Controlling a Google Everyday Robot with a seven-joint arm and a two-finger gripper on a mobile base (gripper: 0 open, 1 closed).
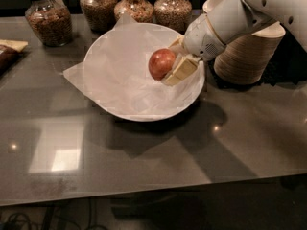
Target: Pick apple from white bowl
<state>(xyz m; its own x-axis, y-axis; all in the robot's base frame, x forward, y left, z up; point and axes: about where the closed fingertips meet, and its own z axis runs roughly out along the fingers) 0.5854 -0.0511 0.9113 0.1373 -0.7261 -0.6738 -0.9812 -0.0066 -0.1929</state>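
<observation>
The white bowl (120, 97), lined with crinkled white paper, sits mid-table. The red-orange apple (160, 63) is held above the bowl's right side, between the cream fingers (180, 71) of my gripper (169, 63). The gripper reaches in from the right on the white arm (230, 18) and is shut on the apple. The far finger is mostly hidden behind the apple.
Several glass jars of grains (48, 20) stand along the back edge. A stack of beige paper bowls (247, 51) stands right of the bowl, behind the arm. A wrapped snack (9, 49) lies at the far left. The grey tabletop (144, 152) extends in front.
</observation>
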